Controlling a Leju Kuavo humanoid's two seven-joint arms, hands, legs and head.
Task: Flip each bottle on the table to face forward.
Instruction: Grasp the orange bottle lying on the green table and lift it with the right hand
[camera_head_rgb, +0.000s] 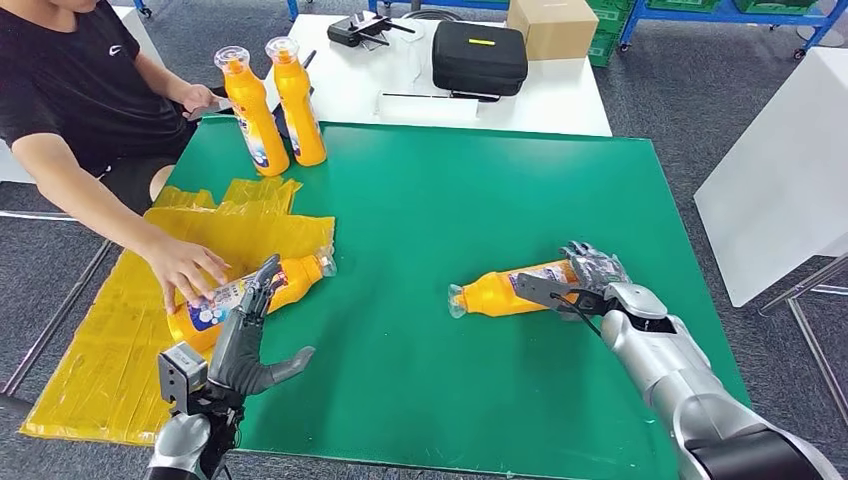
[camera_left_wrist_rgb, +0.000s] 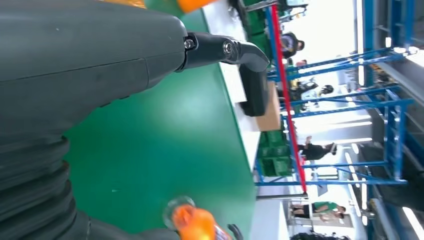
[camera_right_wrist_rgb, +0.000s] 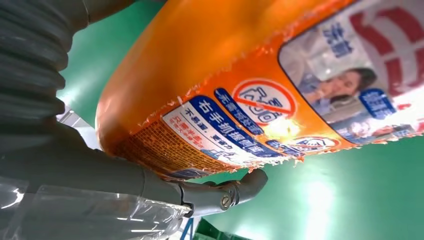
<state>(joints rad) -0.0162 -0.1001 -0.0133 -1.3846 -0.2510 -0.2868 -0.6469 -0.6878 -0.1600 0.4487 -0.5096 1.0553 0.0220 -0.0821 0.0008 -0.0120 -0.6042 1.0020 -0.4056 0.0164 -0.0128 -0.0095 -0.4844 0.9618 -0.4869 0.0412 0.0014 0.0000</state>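
Two orange bottles (camera_head_rgb: 255, 115) (camera_head_rgb: 298, 100) stand upright at the green mat's (camera_head_rgb: 450, 200) far left corner. A third orange bottle (camera_head_rgb: 255, 292) lies at the left on the yellow sheet, with a person's hand (camera_head_rgb: 185, 265) resting on it. My left hand (camera_head_rgb: 250, 345) is open just in front of it, fingers stretched toward the bottle and thumb (camera_left_wrist_rgb: 225, 50) spread aside. A fourth bottle (camera_head_rgb: 505, 292) lies at the right, cap pointing left. My right hand (camera_head_rgb: 590, 285) is open around its base end, thumb (camera_right_wrist_rgb: 220, 192) across the labelled body (camera_right_wrist_rgb: 240, 100).
A crumpled yellow plastic sheet (camera_head_rgb: 100, 330) covers the mat's left edge. A seated person (camera_head_rgb: 70, 80) leans in from the left. Behind the mat a white table (camera_head_rgb: 560, 105) carries a black case (camera_head_rgb: 480, 55) and a cardboard box (camera_head_rgb: 552, 25). A white panel (camera_head_rgb: 780, 160) stands at right.
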